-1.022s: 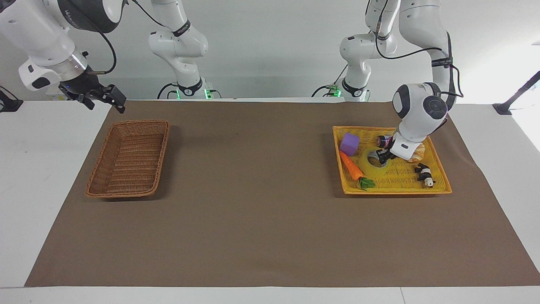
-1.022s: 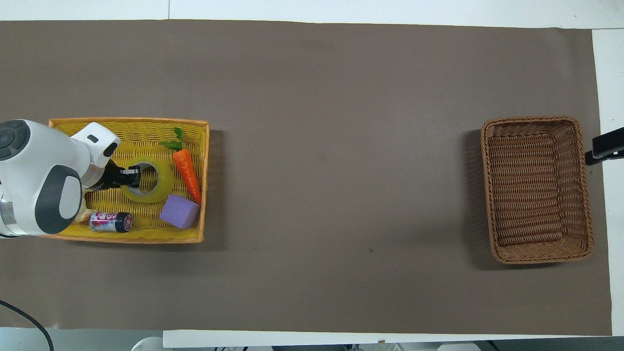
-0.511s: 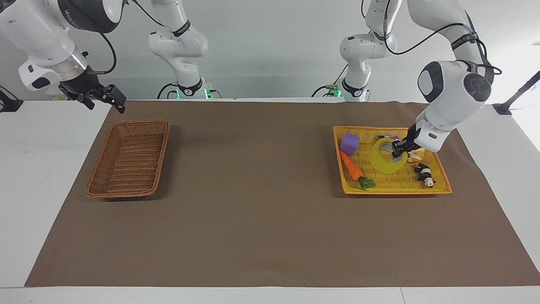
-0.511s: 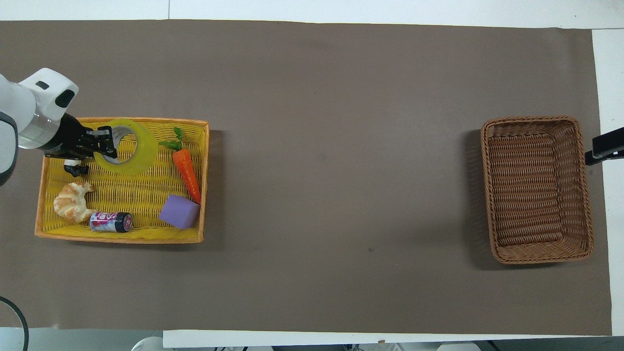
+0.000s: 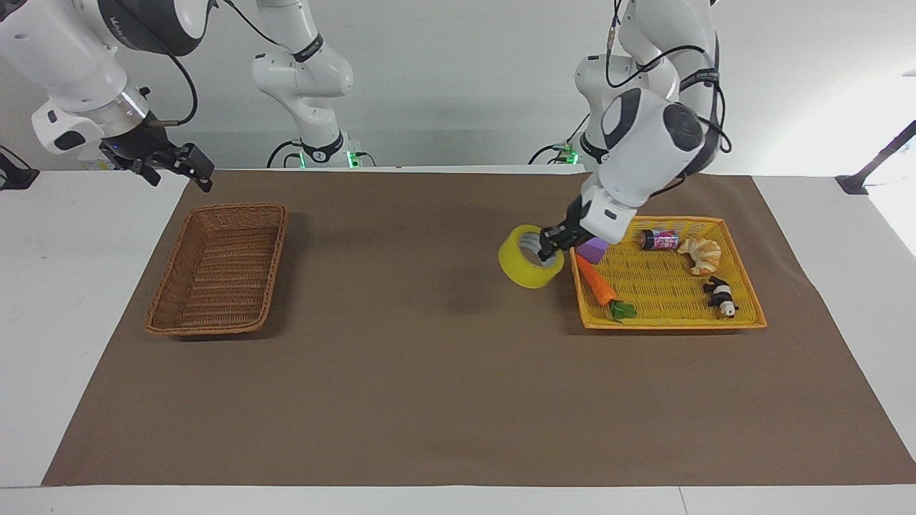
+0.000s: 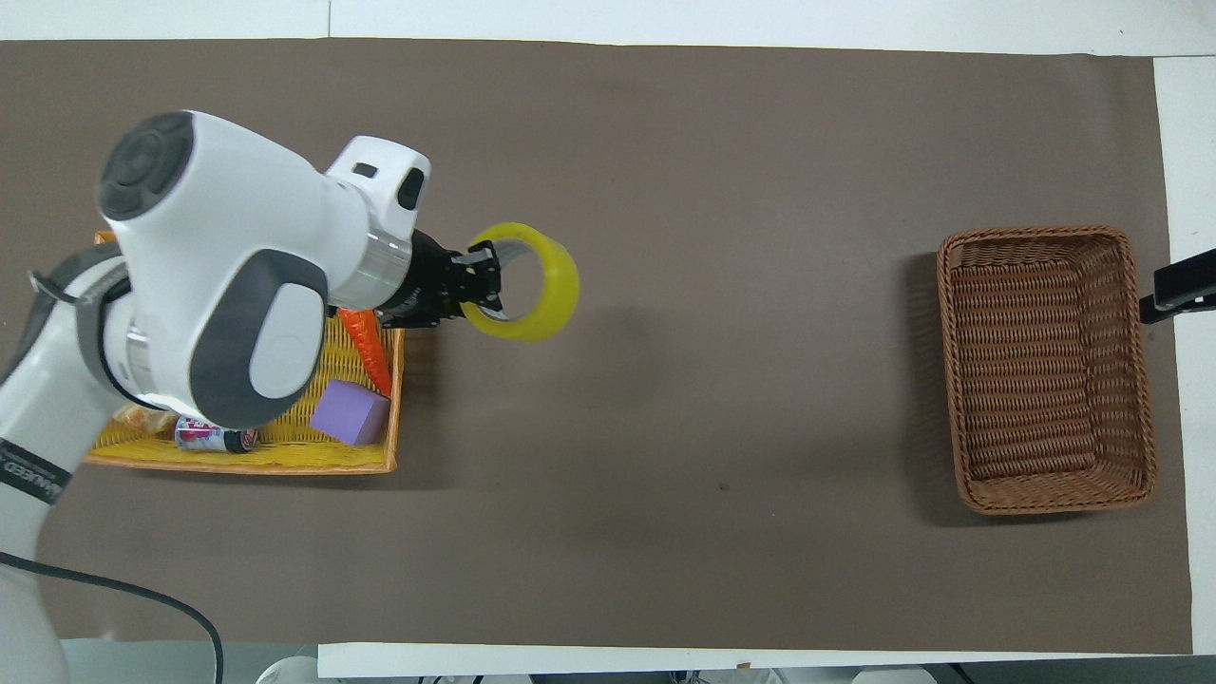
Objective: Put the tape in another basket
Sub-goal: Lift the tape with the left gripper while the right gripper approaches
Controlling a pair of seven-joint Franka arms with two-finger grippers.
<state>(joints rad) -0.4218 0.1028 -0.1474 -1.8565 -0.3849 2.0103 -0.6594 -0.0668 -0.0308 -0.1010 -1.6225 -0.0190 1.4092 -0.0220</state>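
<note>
Gripping the wide roll of translucent yellow packing tape [image 5: 530, 256] [image 6: 525, 282] by its wall, one finger inside the white core, the left gripper [image 5: 549, 243] [image 6: 483, 283] is holding it tilted in the air over the brown mat [image 5: 429, 372] [image 6: 665, 427], just beside the bright yellow-orange woven tray [image 5: 744, 315] [image 6: 237, 464]. That tray is holding an orange toy carrot [image 5: 598, 282] [image 6: 369, 350], a purple block [image 5: 592, 249] [image 6: 350, 412] and a small can [image 5: 660, 239] [image 6: 214, 438]. Near the right arm's end, the rectangular dark brown wicker basket [image 5: 218, 266] [image 6: 1045, 370] is sitting well apart. Waiting beside it is the right gripper [image 5: 187, 166] [image 6: 1178, 290]; its fingers are wide apart.
</note>
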